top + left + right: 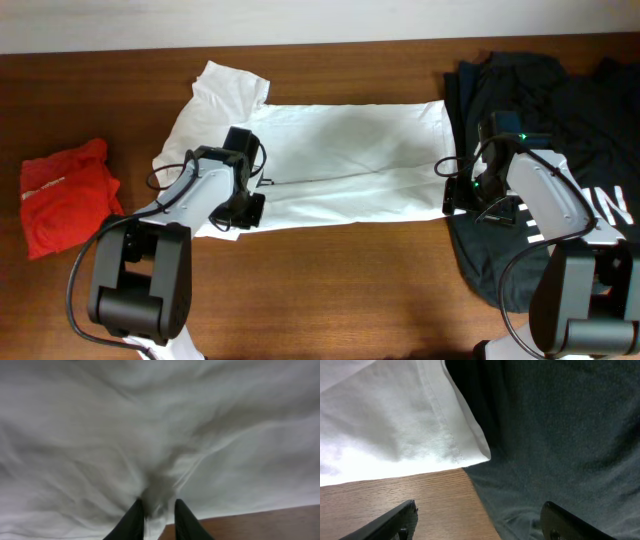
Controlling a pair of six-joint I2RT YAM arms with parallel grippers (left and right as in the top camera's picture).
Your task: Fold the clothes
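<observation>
The left fingers (131,522) are closed on a pinched ridge of the white T-shirt (350,150), at its near edge toward the sleeve end. Puckers fan out from the pinch. The right fingers (400,520) stand wide apart and grip nothing. The shirt's near hem corner (479,454) lies just ahead of them, not between them, resting partly on the wooden surface (350,280) and partly on the black shirt (560,110).

The step in hand looks like straightening the near edge at the sleeve end with the left fingers, while the right ones wait. To fold that edge over later with both hands, the right fingers would need to advance and drop until only the white hem sits between them. They should close shallowly, so the dark cloth underneath is not caught too. Both grips should then rise together and level, with the edge held taut so the fold lands straight.

The T-shirt lies spread in the middle of the surface, its long axis running side to side. A sleeve and the neck end point to the robot's left, toward the orange-red garment (65,195). The hem points right, touching the black shirt.
</observation>
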